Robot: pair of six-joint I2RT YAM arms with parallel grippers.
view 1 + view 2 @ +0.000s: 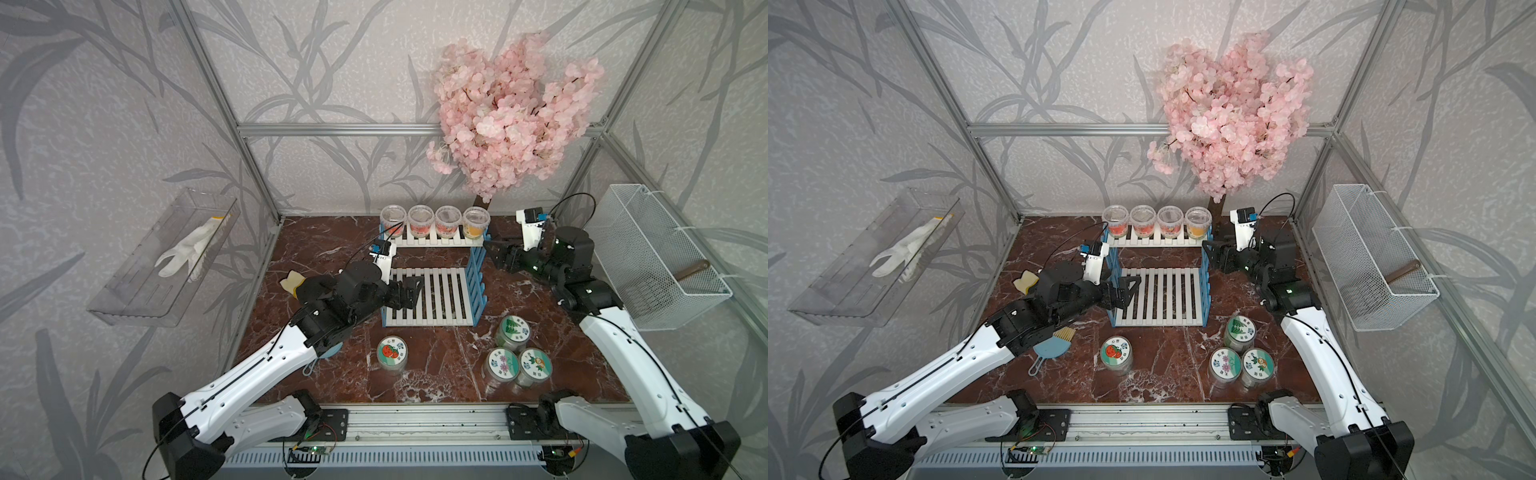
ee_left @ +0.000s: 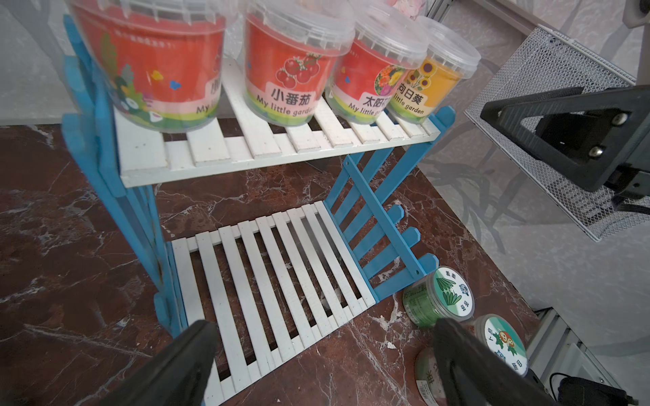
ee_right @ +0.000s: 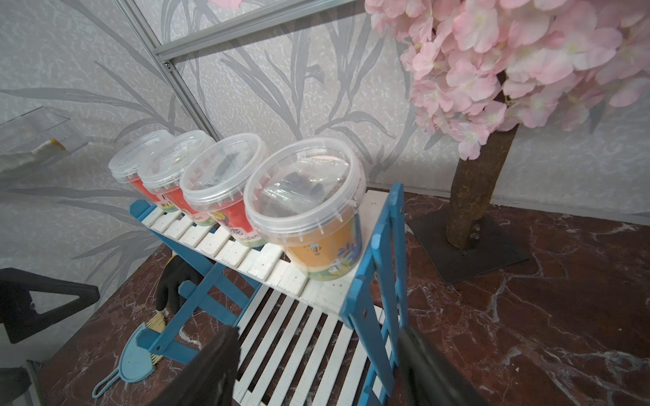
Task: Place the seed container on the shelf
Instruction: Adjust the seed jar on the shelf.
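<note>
The shelf (image 1: pixel 432 295) (image 1: pixel 1158 297) (image 2: pixel 267 267) (image 3: pixel 281 270) has blue side frames and white slatted boards. Its upper board carries several clear-lidded seed tubs in a row. The orange seed container (image 1: pixel 476 223) (image 1: pixel 1198 222) (image 2: pixel 432 77) (image 3: pixel 316 225) stands upright at the right end. My right gripper (image 1: pixel 490 248) (image 1: pixel 1209 249) (image 3: pixel 318 337) hangs open just right of that end, level with the blue side frame, holding nothing. Over the left edge of the bare lower board, my left gripper (image 1: pixel 411 291) (image 1: pixel 1127 291) (image 2: pixel 323 328) is wide open and empty.
Several round labelled tins (image 1: pixel 392 352) (image 1: pixel 513 330) (image 1: pixel 501 363) stand on the marble in front of the shelf. A blue brush (image 1: pixel 1054 347) lies under my left arm. A pink blossom tree (image 1: pixel 511 116) stands behind the shelf, with a wire basket (image 1: pixel 656 253) on the right wall and a clear tray (image 1: pixel 166 257) on the left wall.
</note>
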